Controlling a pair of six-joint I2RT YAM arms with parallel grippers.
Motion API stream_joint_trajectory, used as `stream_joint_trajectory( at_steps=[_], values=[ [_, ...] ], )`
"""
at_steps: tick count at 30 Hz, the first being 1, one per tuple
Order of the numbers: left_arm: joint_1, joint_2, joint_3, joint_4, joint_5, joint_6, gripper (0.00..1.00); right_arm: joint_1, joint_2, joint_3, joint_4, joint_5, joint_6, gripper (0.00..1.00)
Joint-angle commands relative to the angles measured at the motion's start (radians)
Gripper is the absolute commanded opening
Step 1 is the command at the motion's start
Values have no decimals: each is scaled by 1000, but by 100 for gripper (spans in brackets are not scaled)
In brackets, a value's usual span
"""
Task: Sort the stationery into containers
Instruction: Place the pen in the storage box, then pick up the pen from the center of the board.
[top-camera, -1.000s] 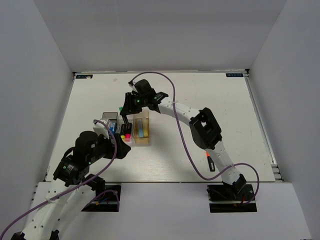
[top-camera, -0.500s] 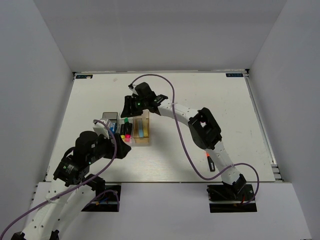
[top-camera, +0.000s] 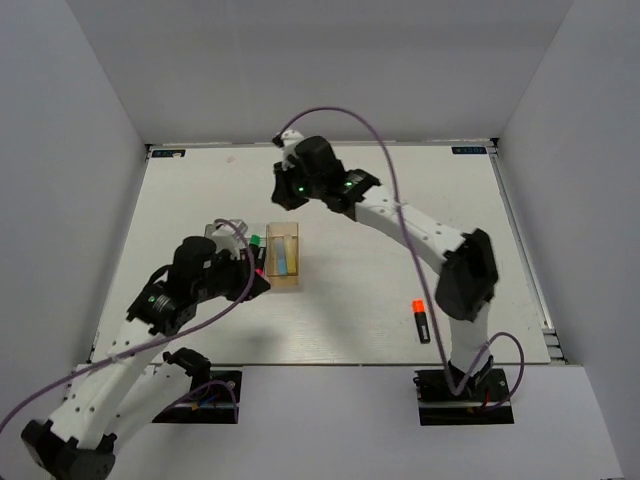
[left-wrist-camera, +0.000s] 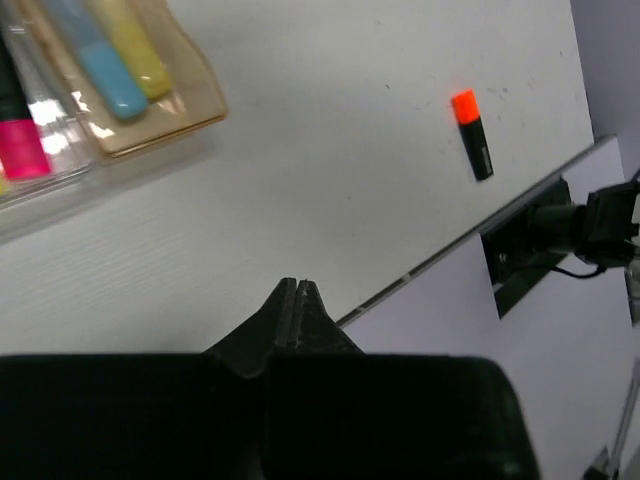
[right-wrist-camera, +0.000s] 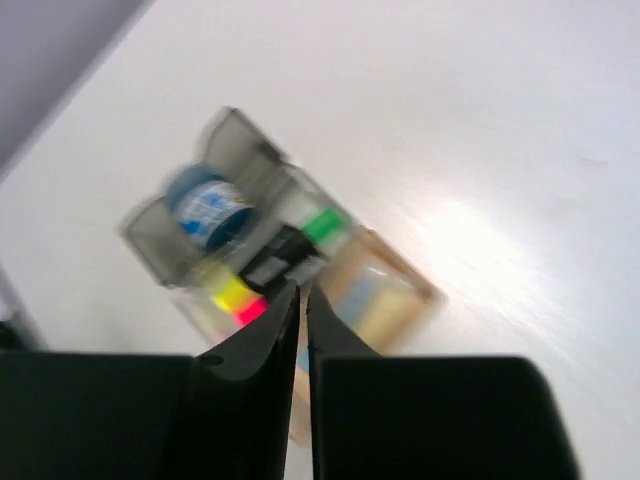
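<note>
At the left-centre of the bench (top-camera: 400, 220), entries from the jaws outward:

1. Left gripper (left-wrist-camera: 298, 290): jaws pressed together, empty; they stood wide 1 second ago. It hangs over bare surface just nearside of the tan tray (left-wrist-camera: 190, 112).
2. Right gripper (right-wrist-camera: 303, 295): jaws nearly touching, empty. It has drawn back from over the trays toward the far edge, and its elbow has swung out to the right.
3. Tan tray: holds a light-blue marker (left-wrist-camera: 100, 75) and a yellow one beside it.
4. Clear tray (left-wrist-camera: 60, 175): highlighters with pink (left-wrist-camera: 20, 145), yellow and green (right-wrist-camera: 322, 225) ends.
5. Dark grey tray (right-wrist-camera: 150, 235): holds the blue-white block (right-wrist-camera: 210, 205).
6. Orange highlighter (top-camera: 421, 320): loose, near the near edge toward the right corner, well apart from the trays.

Reading: a drop-off looks finished (both arms withdrawn, nothing carried), leaving 1 item unsorted.

Room: the surface between trays and orange highlighter is bare. The highlighter lies close under the right arm's elbow, so a reach there looks cramped for that arm.
</note>
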Motion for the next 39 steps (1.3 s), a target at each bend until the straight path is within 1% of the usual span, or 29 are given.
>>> stream_joint_trajectory(
  at_steps=[1,2,3,4,5,6,7,8,9,10,11,12,13,14,15,16,17,18,19,20,21,22,24,26,28,30,34,38,39],
  values=[
    [-86,162,52,129,27,-27,0,-64,-154,-177,-138,336,-225,10],
    [-196,201,64,156,-28,-14,0,-91,-166,-204,-170,432,-237,16],
    [-235,327,128,158,-92,-7,0,-127,-185,-227,-209,456,-240,19],
    [-349,376,156,155,-123,8,2,-141,-191,-273,-341,500,-234,22],
    [-385,425,254,151,-202,11,7,-192,-196,-285,-399,551,-229,23],
    [-416,570,291,134,-233,11,20,-208,-200,-298,-436,598,-196,23],
    [-480,617,323,129,-261,-1,28,-225,-212,-375,-518,612,-182,25],
    [-533,660,390,114,-342,-12,39,-286,-270,-413,-531,604,-160,25],
    [-577,780,449,112,-364,-21,50,-308,-301,-455,-519,584,-157,23],
    [-596,816,474,114,-379,-45,56,-328,-336,-591,-504,553,-157,23],
    [-629,873,513,127,-442,-82,62,-393,-448,-632,-443,491,-166,23],
    [-659,901,543,134,-462,-126,67,-407,-482,-691,-425,481,-174,23],
    [-673,943,570,143,-491,-148,71,-438,-534,-709,-419,470,-180,25],
    [-683,988,583,141,-510,-200,77,-450,-573,-733,-422,455,-198,33],
    [-718,1011,598,146,-520,-245,80,-481,-588,-746,-422,444,-205,37],
    [-728,1077,650,148,-521,-265,83,-495,-611,-752,-422,450,-211,37],
    [-746,1098,666,154,-519,-315,84,-507,-622,-758,-415,453,-211,37],
    [-766,1120,678,181,-510,-331,84,-548,-640,-767,-402,458,-208,39],
    [-774,1173,730,189,-501,-348,84,-562,-640,-767,-398,443,-209,39],
    [-791,1189,747,190,-504,-374,86,-572,-636,-758,-399,435,-202,41],
    [-804,1203,786,183,-525,-384,87,-593,-625,-746,-422,420,-196,41],
    [-821,1252,826,177,-568,-395,88,-601,-622,-744,-434,392,-191,41],
    [-828,1293,879,168,-605,-446,88,-618,-624,-750,-436,375,-180,41],
    [-835,1344,929,152,-626,-480,85,-642,-640,-756,-432,390,-166,41],
    [-847,1369,946,163,-628,-506,85,-667,-672,-763,-415,398,-162,41],
    [-860,1419,1000,157,-636,-529,83,-673,-691,-775,-405,390,-154,41],
    [-890,1502,1110,80,-697,-566,81,-704,-712,-781,-402,389,-137,41],
    [-912,1530,1112,85,-758,-612,78,-728,-743,-789,-401,360,-133,41],
    [-915,1556,1136,79,-775,-616,78,-733,-755,-789,-399,356,-128,41]
  ],
)
